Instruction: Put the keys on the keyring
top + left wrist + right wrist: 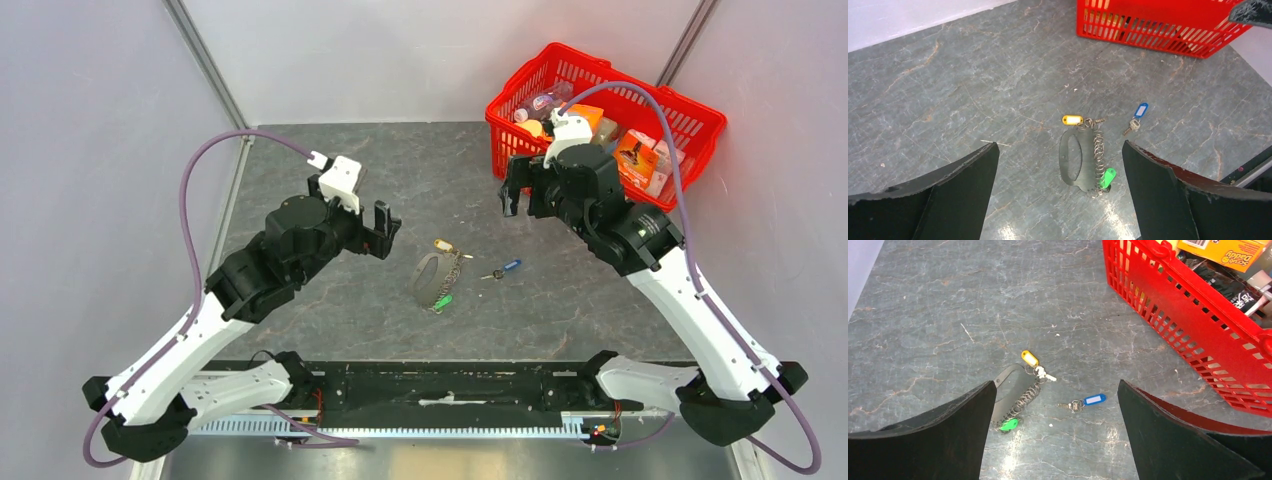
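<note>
Over the grey table (330,320) we note fingers spread wide and empty on both arms: left gripper (385,232) left of the keyring (435,280), right gripper (522,188) far-right of it. Blue-headed key (503,270) lies loose just right of the keyring. Our judgement: left pins keyring, right pinches key's head.

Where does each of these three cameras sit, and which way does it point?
Top external: fixed above and behind the arms, looking down on the table; shows both arms, the left gripper and right gripper open.
Left wrist: rides the left arm, looking forward and down at the keyring; the left fingers frame the view.
Right wrist: rides the right arm, looking down at the blue-headed key; the right fingers frame it.
Shared: all three see keyring, key and the red basket.
</note>
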`<action>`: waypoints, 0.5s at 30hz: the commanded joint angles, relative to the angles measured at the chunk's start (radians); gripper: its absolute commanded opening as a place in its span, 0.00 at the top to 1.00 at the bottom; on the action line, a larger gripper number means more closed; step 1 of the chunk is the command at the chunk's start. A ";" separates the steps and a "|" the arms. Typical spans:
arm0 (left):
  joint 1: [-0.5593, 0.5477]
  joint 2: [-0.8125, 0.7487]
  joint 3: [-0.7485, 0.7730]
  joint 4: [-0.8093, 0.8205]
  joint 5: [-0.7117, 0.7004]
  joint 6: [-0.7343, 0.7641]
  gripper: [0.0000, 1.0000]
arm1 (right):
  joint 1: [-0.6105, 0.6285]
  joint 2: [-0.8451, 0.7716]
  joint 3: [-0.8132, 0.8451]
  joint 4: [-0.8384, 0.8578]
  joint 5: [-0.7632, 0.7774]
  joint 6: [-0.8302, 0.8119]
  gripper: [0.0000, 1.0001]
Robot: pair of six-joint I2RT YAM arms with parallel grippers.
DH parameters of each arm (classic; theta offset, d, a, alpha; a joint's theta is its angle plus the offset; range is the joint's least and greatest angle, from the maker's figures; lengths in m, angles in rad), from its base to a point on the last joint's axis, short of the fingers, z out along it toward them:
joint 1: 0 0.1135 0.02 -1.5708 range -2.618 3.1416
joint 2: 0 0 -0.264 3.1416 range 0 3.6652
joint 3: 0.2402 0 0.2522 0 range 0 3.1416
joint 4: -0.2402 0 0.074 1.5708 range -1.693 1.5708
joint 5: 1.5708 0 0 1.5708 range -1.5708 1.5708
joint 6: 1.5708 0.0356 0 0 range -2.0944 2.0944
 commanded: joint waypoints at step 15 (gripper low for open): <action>-0.001 0.045 -0.047 0.013 0.229 0.045 0.00 | 0.003 -0.124 -0.121 -0.001 -0.112 -0.001 0.01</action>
